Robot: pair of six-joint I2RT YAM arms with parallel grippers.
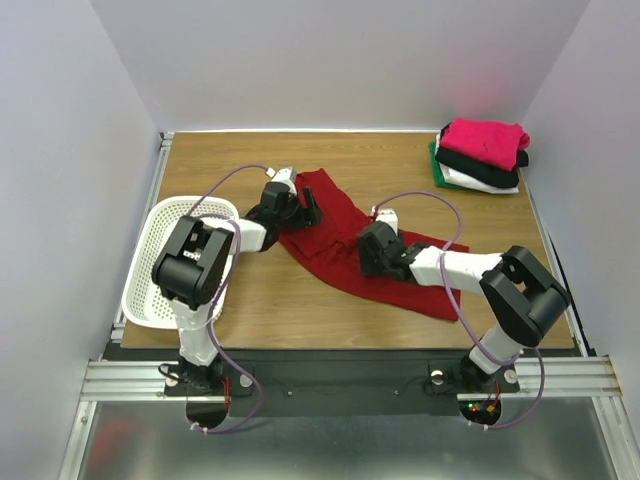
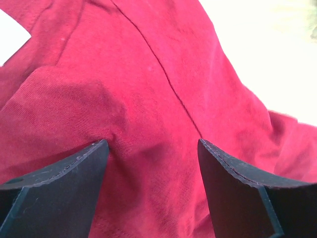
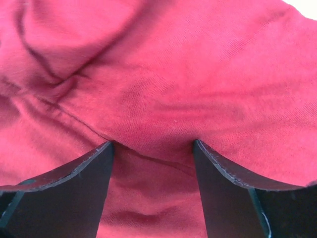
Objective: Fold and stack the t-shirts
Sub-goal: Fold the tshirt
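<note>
Top: stack [image 1: 482,152] of pink, black, white and green shirts sits at the far right of the worktop [image 1: 250,310], done. The red shirt [image 1: 335,245] lies rumpled mid-worktop, unfolded.
Left wrist: left claw [image 2: 152,144] spread wide on red cloth, gripping nothing.
Right wrist: right claw [image 3: 152,144] likewise open, with cloth bulging between its jaws.

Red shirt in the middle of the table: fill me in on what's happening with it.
Both arms are working on the dark red t-shirt, which lies rumpled and unfolded across the table. The left gripper and the right gripper are down on it, jaws open, nothing pinched yet. A stack of folded shirts sits in the far right corner, with the pink shirt on top. The white basket stands by the left arm.
</note>
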